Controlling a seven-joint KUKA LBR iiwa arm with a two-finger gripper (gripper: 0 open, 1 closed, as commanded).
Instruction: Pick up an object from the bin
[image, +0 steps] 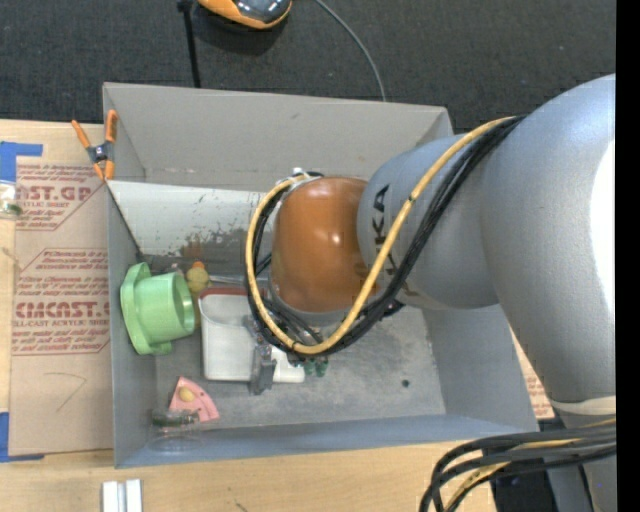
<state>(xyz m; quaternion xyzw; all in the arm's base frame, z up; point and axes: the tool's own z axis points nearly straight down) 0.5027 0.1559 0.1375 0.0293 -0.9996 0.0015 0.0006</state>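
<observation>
1. Sits low in the bin (300, 130): gripper (275, 368) over the white flat block (225, 340) lying just right of the green cup (158, 308), at the block's edge away from the cup.
2. Cannot tell the grip's width, open or closed: hidden under the orange cover (315, 250), well right of the cup.
3. Judged step: settling onto the block. Centre over it before squeezing, to avoid tipping it from an edge grip.
4. Keep clear of the cup and of the pink wedge (195, 398) below and right of the cup, to avoid shoving the block.
5. Lift straight up, away from the cup, keeping the block level.
</observation>
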